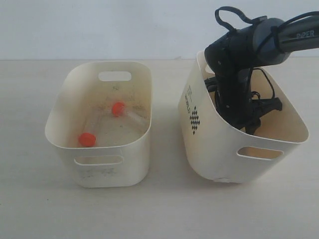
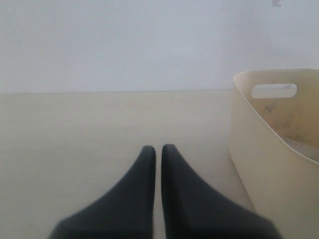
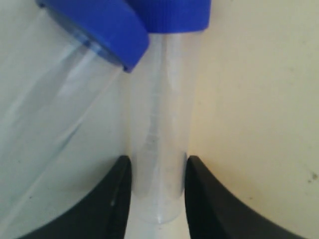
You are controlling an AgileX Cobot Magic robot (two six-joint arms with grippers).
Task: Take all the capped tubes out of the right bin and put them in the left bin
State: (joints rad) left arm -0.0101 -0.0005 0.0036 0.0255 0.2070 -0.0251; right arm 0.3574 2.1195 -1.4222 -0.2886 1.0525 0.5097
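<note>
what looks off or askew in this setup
The right bin looks tipped, leaning away from the left bin, with the right pincer inside it clasping a blue-capped tube. Nothing spilled or damaged shows.

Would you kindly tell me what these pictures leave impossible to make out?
Exterior view: the right arm hides the right bin's inside.
Right wrist view: both blue caps run off the top edge; whether the right claw squeezes the tube is unclear.
Left wrist view: the left bin is cut by the edge, contents unseen.
</note>
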